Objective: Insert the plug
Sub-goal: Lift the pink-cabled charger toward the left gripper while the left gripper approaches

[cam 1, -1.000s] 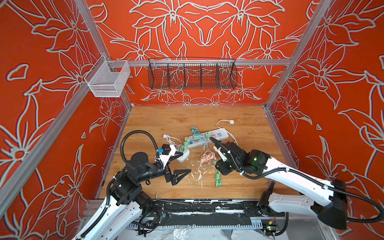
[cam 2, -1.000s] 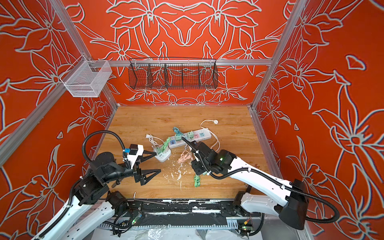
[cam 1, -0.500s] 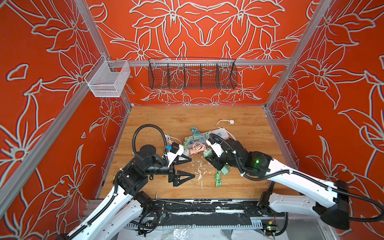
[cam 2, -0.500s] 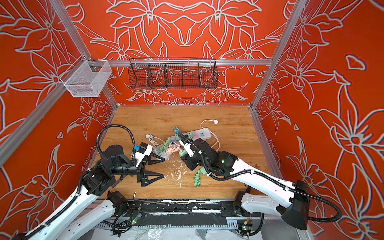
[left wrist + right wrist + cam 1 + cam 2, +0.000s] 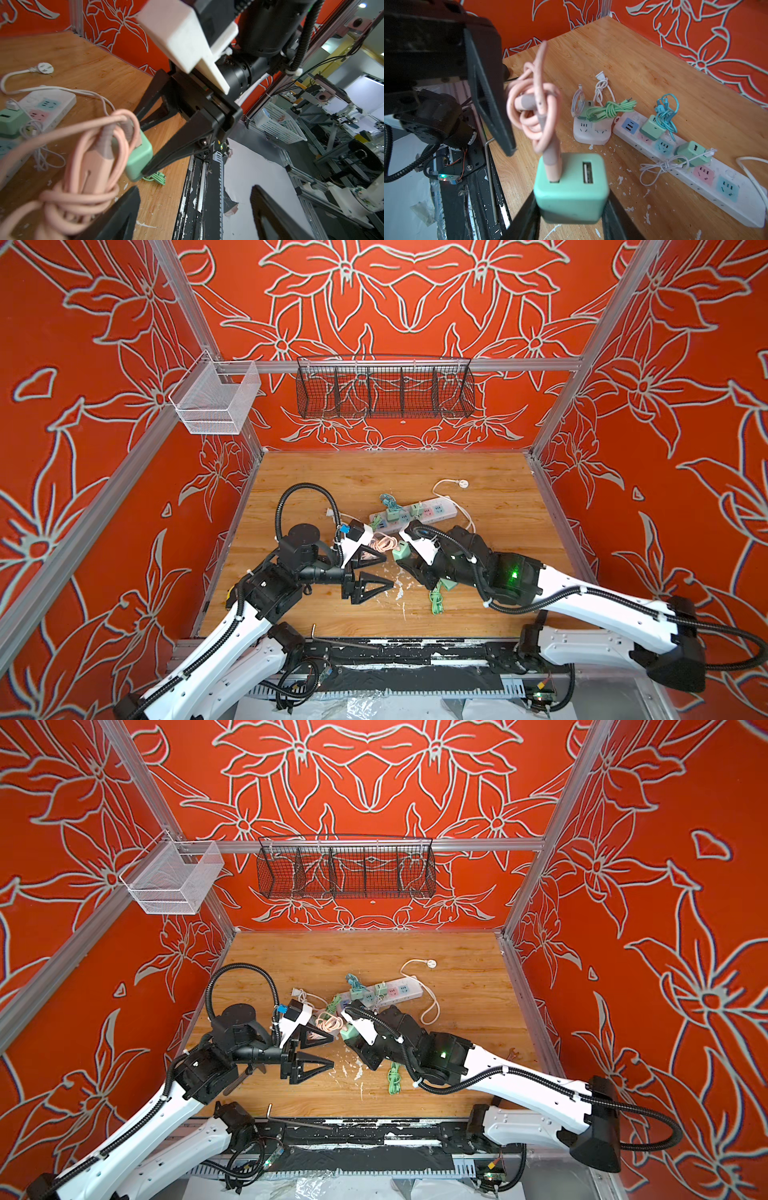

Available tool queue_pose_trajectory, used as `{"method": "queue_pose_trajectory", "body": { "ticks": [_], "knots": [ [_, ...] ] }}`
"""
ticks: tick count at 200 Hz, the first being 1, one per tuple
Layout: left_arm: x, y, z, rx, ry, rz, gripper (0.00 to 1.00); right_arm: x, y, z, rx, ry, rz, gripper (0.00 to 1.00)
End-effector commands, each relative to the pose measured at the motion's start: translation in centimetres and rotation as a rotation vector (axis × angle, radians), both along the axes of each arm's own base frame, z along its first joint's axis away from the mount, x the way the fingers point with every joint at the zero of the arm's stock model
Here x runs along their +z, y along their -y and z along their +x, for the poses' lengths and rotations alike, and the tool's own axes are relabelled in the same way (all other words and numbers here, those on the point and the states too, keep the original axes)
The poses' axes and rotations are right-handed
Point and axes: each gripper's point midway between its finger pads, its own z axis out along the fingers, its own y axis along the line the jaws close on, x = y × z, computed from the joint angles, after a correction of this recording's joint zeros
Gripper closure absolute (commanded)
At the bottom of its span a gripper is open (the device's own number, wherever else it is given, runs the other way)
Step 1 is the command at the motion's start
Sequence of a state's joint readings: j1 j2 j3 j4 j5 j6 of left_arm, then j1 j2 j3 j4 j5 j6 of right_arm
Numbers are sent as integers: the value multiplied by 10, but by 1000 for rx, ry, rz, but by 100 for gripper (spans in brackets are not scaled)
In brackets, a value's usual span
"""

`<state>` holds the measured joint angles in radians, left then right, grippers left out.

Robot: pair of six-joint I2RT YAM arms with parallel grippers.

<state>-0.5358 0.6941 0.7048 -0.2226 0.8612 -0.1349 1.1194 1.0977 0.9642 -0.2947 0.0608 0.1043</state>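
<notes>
Our right gripper (image 5: 572, 199) is clamped on a mint-green cube-shaped charger plug (image 5: 571, 182), one black finger against each side and the two USB ports facing the wrist camera. A salmon-pink smooth cable (image 5: 533, 108) is seated in one port and rises in a knotted coil. We hold the charger clear of the light wooden tabletop (image 5: 374, 472). In both top views it hangs between our two grippers, near the long white power strip (image 5: 745, 199) but apart from it. Our left gripper (image 5: 388, 571) faces it with its triangular black fingers spread apart, gripping nothing; the pink coil hangs just beside one finger, outside the gap. On the strip sit two more mint-green chargers: one (image 5: 652, 128) carries a turquoise cable bundle (image 5: 666, 112), the other (image 5: 691, 152) a thin white cable (image 5: 660, 168). Just beside the strip's end lies a small white square socket block (image 5: 591, 135) bearing a knotted light-green cable (image 5: 610, 108). Another green cable bundle (image 5: 436, 601) lies on the wood beside our right arm.
</notes>
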Motion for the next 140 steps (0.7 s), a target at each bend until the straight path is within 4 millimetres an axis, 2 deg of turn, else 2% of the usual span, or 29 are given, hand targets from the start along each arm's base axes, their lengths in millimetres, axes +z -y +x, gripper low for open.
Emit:
{"method": "queue_pose_trajectory", "body": {
  "ticks": [1, 51, 82, 140],
  "knots": [
    [13, -4, 8, 57, 65, -13, 18, 12, -4, 0, 4, 78, 24, 71],
    [13, -6, 25, 144, 65, -12, 26, 15, -10, -7, 1, 153, -1, 72],
    [17, -8, 37, 211, 66, -47, 31, 18, -11, -4, -57, 208, -9, 73],
    [18, -7, 42, 228, 50, -74, 40, 20, -14, -1, -147, 259, 7, 73]
  ]
}}
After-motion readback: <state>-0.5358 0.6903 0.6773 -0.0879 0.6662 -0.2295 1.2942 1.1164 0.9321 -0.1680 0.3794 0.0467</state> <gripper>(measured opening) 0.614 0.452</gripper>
